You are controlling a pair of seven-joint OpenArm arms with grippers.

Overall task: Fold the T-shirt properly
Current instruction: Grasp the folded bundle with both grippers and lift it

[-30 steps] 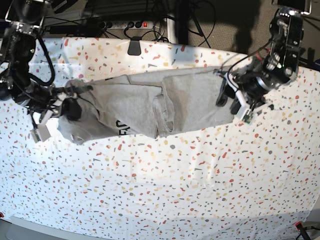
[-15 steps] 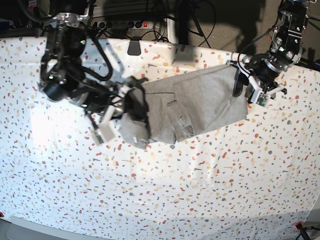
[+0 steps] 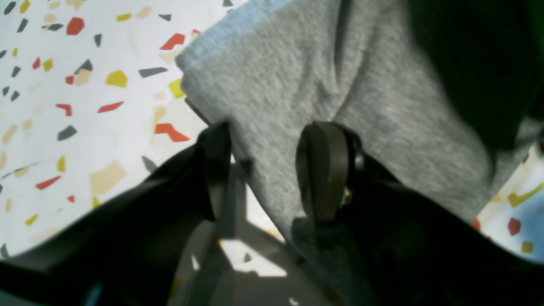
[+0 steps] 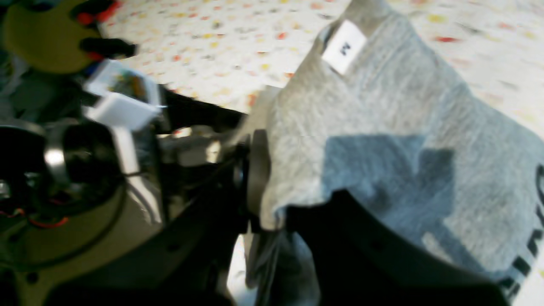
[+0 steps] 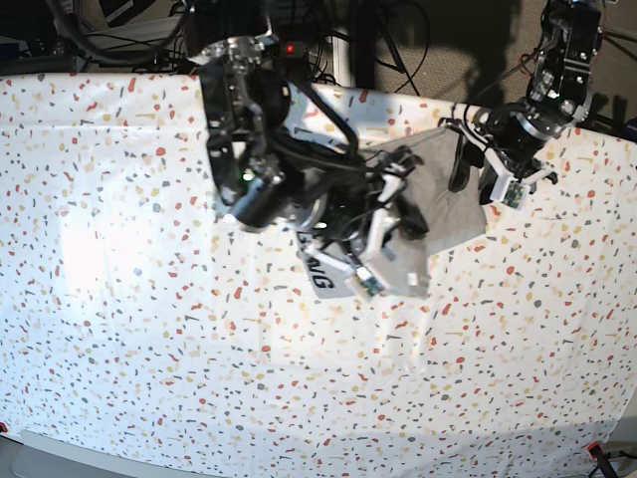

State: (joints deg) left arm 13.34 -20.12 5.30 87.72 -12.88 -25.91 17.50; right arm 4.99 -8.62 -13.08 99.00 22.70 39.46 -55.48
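The grey T-shirt (image 5: pixel 448 204) is bunched at the right of the table, folded over on itself. Black lettering shows on a hanging flap (image 5: pixel 323 274) and in the right wrist view (image 4: pixel 525 263). My right gripper (image 5: pixel 403 217) is shut on one edge of the shirt (image 4: pixel 361 127), which carries a white label (image 4: pixel 343 46), and holds it above the cloth. My left gripper (image 5: pixel 470 164) is part open around the shirt's other end. In the left wrist view its fingers (image 3: pixel 323 170) are around grey fabric (image 3: pixel 276 85).
The white cloth speckled with coloured flecks (image 5: pixel 149 329) covers the whole table, with wrinkles below the shirt (image 5: pixel 418 334). A power strip and cables (image 5: pixel 294 45) lie behind the far edge. The right arm's body (image 5: pixel 254 159) reaches across the table's middle.
My right arm has swept from the far left across to the right, carrying its end of the shirt over toward the left gripper. The left arm has shifted slightly and come down a little.
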